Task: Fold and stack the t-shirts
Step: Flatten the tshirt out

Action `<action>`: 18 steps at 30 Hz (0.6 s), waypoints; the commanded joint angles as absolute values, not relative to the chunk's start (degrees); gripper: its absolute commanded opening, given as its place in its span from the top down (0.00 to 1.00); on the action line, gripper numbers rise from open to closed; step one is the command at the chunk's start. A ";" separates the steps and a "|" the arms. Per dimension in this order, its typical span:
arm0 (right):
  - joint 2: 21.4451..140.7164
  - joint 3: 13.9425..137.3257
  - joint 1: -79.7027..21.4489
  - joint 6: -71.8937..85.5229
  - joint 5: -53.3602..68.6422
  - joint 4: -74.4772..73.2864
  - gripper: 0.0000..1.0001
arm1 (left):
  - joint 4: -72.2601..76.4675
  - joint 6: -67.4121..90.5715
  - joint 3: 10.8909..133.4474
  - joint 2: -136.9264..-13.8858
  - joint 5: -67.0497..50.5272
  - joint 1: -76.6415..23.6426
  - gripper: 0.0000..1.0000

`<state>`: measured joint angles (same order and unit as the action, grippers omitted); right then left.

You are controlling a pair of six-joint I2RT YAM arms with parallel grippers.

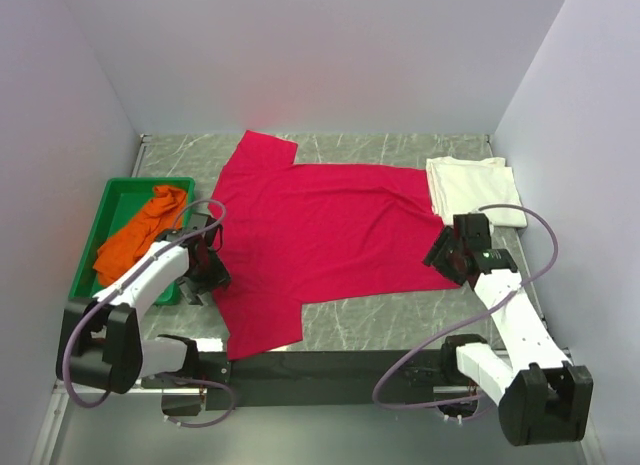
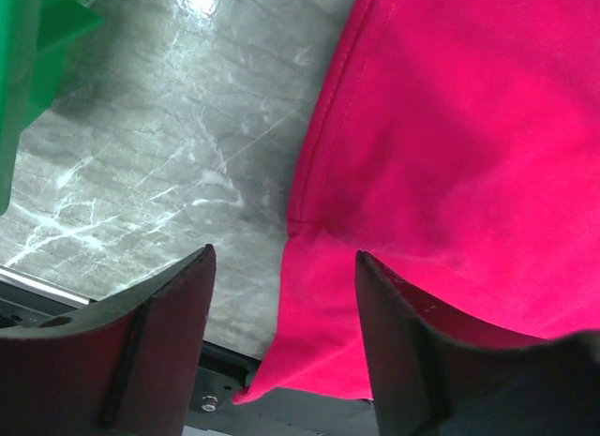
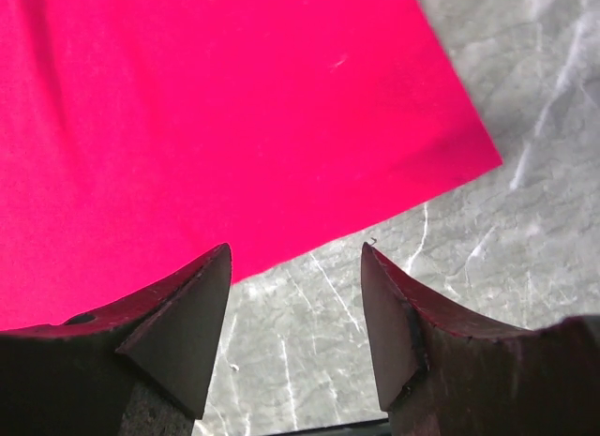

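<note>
red shirt [image 1: 330, 235] lies spread flat across the middle of the tabletop [image 1: 400, 320], sleeves at the left, hem at the right, its near sleeve reaching the near edge. no fold shows in it yet.

white shirt [image 1: 470, 185] sits folded at the far right, touching the red hem, so one of three looks done. orange shirt [image 1: 140, 235] lies crumpled in the bin [image 1: 110, 200] at the left, not yet laid out.

left tool [image 2: 281, 258] is released, jaws apart, hovering over the red shirt's edge where the near sleeve joins the body; nothing is pinched. right tool [image 3: 295, 253] is also released, jaws spread above the near hem corner, with bare tabletop under the gap.

by my reading, the red shirt's first fold is just starting. folding and stacking it, then the orange shirt, remain.
</note>
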<state>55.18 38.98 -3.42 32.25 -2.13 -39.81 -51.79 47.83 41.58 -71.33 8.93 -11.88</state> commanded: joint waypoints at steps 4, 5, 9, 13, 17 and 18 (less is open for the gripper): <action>51.42 34.99 -0.35 36.30 -0.27 -34.28 0.37 | -49.59 49.75 42.10 -73.30 11.78 -12.48 0.37; 51.42 34.63 -0.26 36.21 -0.18 -34.02 0.37 | -48.87 49.75 41.84 -73.74 11.69 -12.48 0.38; 51.77 34.45 1.32 36.30 -1.58 -34.27 0.37 | -46.67 50.10 40.87 -76.89 11.69 -12.74 0.40; 51.24 34.28 1.76 36.30 -4.74 -35.07 0.37 | -45.00 50.27 40.25 -78.48 11.60 -13.62 0.41; 51.41 33.84 2.63 36.39 -7.03 -35.94 0.37 | -43.16 50.62 39.11 -80.41 10.64 -15.03 0.43; 51.50 33.75 2.64 36.56 -8.08 -36.12 0.37 | -42.72 50.54 39.02 -80.94 10.46 -15.73 0.47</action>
<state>52.21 34.35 1.91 35.77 -4.03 -36.60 -45.63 49.39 40.34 -78.85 10.37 -14.20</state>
